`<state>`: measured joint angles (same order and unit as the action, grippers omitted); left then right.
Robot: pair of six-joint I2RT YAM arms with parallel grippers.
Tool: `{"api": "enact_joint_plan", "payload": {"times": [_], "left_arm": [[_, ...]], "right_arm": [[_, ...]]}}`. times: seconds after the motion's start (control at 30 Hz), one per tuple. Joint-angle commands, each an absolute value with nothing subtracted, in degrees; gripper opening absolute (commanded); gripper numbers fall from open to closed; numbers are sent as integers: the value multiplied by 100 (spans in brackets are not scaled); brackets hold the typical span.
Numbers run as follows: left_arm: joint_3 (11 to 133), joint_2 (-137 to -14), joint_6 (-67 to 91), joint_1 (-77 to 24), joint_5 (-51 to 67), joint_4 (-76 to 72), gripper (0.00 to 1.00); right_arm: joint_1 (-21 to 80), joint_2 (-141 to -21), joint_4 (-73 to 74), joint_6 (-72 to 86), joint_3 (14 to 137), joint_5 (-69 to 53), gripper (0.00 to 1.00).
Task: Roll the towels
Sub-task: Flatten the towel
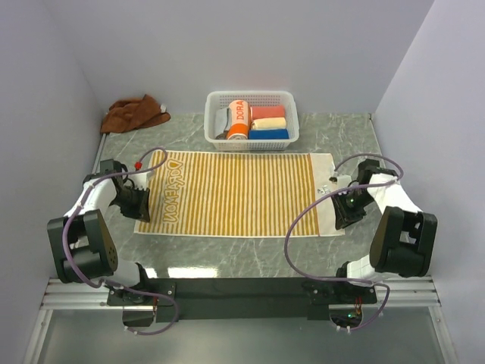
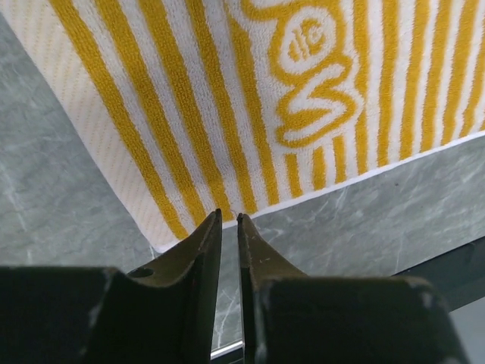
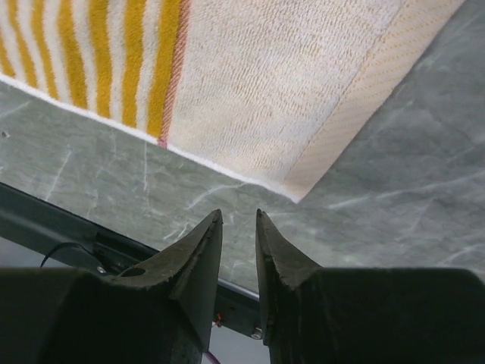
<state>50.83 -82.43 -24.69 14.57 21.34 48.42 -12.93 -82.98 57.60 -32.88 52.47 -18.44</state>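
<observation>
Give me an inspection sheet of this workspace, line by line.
Surface: grey marbled table, no spills seen.
Job's things: striped towel spread flat, unrolled; brown towel crumpled at the far-left corner.
Clutter: white basket holding an orange DORA roll and three small rolls.
Grippers: left pincer at the striped towel's left end, jaws narrowly apart, empty; right pincer just off its right corner, jaws apart, empty.
Cables: purple cables looping off both arms.
Surroundings: plain pale walls on three sides.
</observation>
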Motion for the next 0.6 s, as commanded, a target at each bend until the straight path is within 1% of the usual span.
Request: {"api": "enact_joint_plan", "payload": {"times": [0.0, 0.03, 0.33, 0.57], "left_arm": [[4966, -8209, -2452, 1468, 2057, 4544, 20], [4975, -8287, -2426, 1468, 2048, 4535, 19], [5256, -8551, -2355, 1547, 2276, 4676, 18], [5090, -8789, -2312, 1556, 2005, 4527, 16]], "right_arm": [[-1195, -8560, 5371, -3173, 5177, -1705, 31], [-1152, -8682, 5335, -3147, 5168, -1670, 30], [-879, -9298, 4615, -3032, 4834, -915, 27], [-879, -9352, 4403, -3076, 4588, -580, 25]]}}
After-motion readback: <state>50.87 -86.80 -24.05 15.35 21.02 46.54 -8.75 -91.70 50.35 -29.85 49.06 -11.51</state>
